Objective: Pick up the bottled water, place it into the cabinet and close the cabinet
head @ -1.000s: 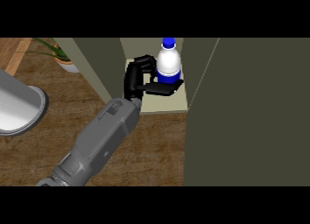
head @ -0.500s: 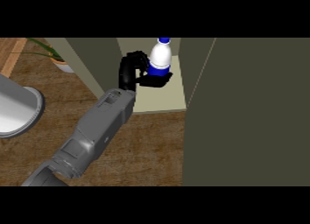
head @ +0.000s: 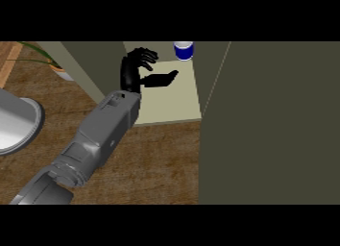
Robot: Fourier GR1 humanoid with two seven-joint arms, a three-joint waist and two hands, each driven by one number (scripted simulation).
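The bottled water [head: 184, 51], white with a blue label, is in the air above the back of the cabinet's pale shelf [head: 169, 103]; only its lower part shows below the picture's top band. My left hand [head: 134, 77] is inside the cabinet, just left of the bottle and apart from it. The hand is open, fingers pointing right and thumb stretched toward the right. The cabinet's dark olive door [head: 286, 125] stands open and fills the right side of the view. My right hand does not show.
The cabinet's left wall [head: 88, 67] runs close beside my forearm. A large grey round vessel [head: 10, 125] sits on the wooden floor [head: 151, 163] at the left. A potted plant [head: 49, 60] stands behind it.
My left hand carried the bottle deeper into the cabinet, then let it go. The fingers have opened and the hand now sits a little left of the bottle.
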